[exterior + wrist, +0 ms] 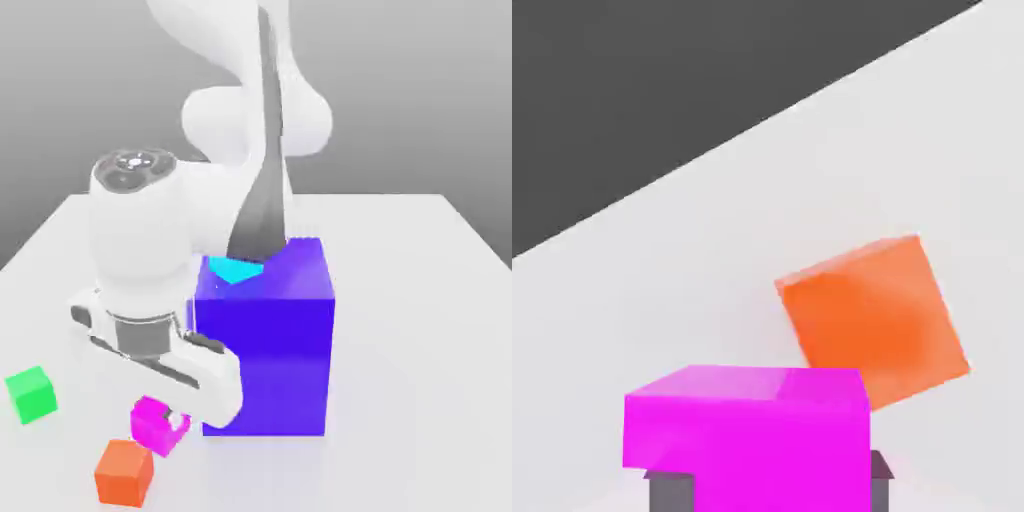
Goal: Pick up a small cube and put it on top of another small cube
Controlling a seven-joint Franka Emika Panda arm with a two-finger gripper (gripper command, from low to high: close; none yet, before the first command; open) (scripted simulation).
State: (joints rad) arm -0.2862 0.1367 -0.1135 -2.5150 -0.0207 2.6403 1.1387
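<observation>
The small magenta cube [155,424] sits low near the table's [420,330] front edge, between the pincer's [168,424] dark fingers [670,490], which close on its sides. The small orange cube [124,473] lies just beside it, nearer the front edge, turned at an angle. A green cube [32,393] rests apart toward the exterior view's left. The big blue-violet block [270,340] stands mid-table, a cyan cube [235,270] on top. The table is plain, matte white; behind it the room is flat grey.
</observation>
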